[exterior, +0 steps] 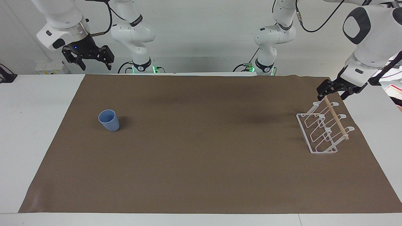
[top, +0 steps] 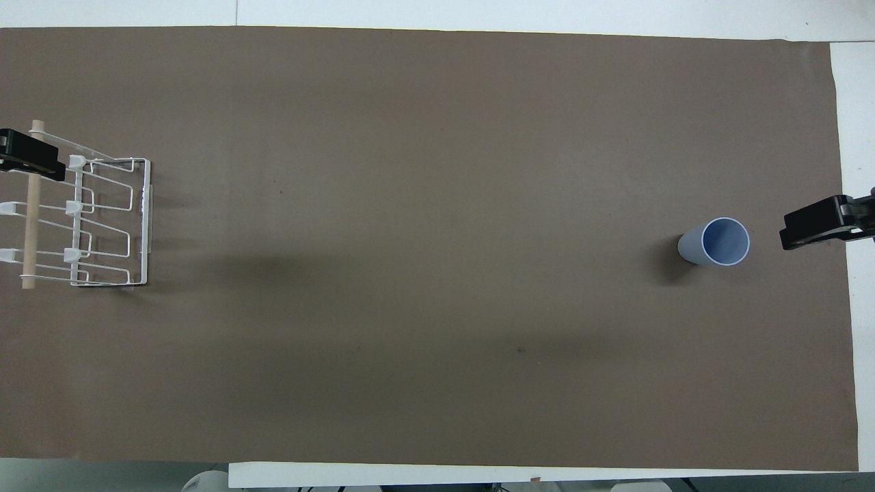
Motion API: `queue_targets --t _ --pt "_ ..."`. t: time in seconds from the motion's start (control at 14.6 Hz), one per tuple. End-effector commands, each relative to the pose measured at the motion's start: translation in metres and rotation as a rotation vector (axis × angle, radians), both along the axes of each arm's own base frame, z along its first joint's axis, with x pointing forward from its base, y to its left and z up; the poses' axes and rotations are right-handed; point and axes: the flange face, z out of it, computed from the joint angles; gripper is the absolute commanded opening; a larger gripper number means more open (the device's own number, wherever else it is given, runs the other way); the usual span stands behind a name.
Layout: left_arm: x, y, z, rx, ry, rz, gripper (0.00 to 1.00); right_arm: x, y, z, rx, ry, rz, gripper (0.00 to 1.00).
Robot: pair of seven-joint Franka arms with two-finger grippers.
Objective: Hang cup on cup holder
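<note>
One camera sits high across the table (exterior: pixel 19 141) from the two robot arms and faces them, looking down at a slant. It takes in the whole brown mat (exterior: pixel 201 175), the white table edges around it, both arm bases at the top and the wall above them.

The other camera hangs high above the robots' own end and looks steeply down and forward. It frames the mat (top: pixel 437 383) closely, with only strips of table (top: pixel 847 137) at the edges.

Both show the same mat, half a turn apart. The blue cup (exterior: pixel 109 120) (top: pixel 715 242) and the white wire rack (exterior: pixel 323 128) (top: pixel 89 222) appear in each, on swapped sides.
</note>
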Motion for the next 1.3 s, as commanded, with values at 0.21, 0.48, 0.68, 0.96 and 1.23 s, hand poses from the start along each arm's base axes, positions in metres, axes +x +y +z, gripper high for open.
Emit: queue_targets --t 0.21,0.48,0.68,0.96,1.23 --pt "-0.005 0.002 0.003 0.012 -0.004 0.004 1.00 0.003 0.000 0.001 -0.011 -0.006 -0.013 1.00" --pt "-0.005 0.003 0.003 0.012 -0.004 0.005 1.00 0.008 -0.012 -0.005 -0.011 -0.036 0.012 1.00" --pt "-0.005 0.002 0.003 0.012 -0.004 0.004 1.00 0.012 -0.056 -0.038 0.019 -0.058 0.097 1.00" --pt "-0.005 0.003 0.003 0.012 -0.002 0.006 1.00 0.021 -0.093 -0.122 0.043 -0.076 0.145 1.00" --pt "-0.005 0.002 0.003 0.012 -0.002 0.004 1.00 0.019 -0.120 -0.225 0.096 -0.062 0.174 0.99"
